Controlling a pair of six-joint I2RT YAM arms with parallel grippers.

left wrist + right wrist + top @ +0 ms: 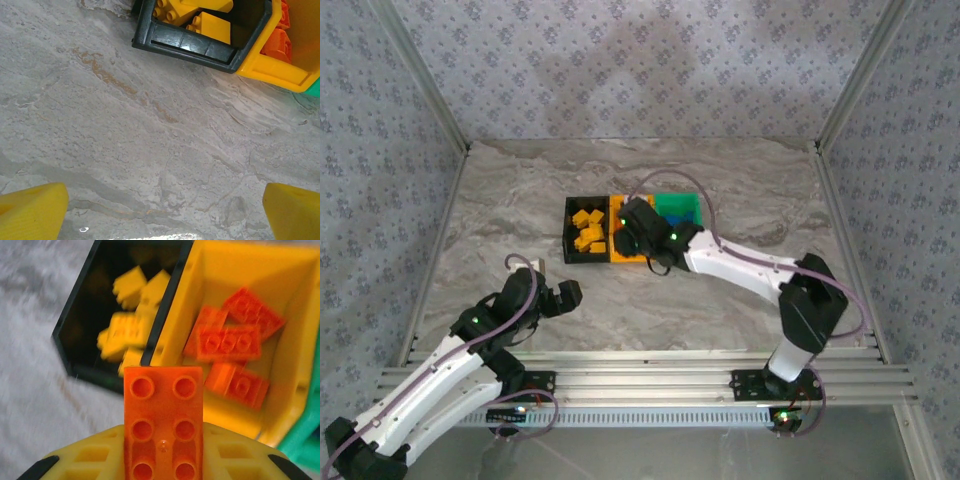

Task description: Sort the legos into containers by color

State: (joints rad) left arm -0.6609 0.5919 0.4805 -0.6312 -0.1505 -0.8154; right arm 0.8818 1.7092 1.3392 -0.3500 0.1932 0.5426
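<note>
**Sorting run, orange-red pile.** The right gripper [163, 452] is clamped on an orange-red brick [163, 405], studs up between its yellow fingers [235, 455], at the near rim of the yellow-orange bin [300, 305]. That bin matches the brick's colour. Other orange-red bricks [227, 342] already lie heaped inside it, at one o'clock from the held piece, so the brick looks bound for release there rather than lifted out. At eleven o'clock, across the shared wall, the black bin [75, 315] holds the yellow bricks [125, 335].

The left gripper [565, 297] hangs low over the bare table [150, 125], at seven o'clock from the row of bins. Its fingers are spread wide with nothing between them, apparently parked clear of the working arm.

Much is obscured. From above, the right wrist covers most of the yellow-orange bin. The green bin [685, 210], at the three o'clock end of the row, shows a patch of blue too small to read as bricks. The right wrist view is blurred, and the frame's lower edge cuts off the held brick. Whether the brick has crossed the rim cannot be told.
</note>
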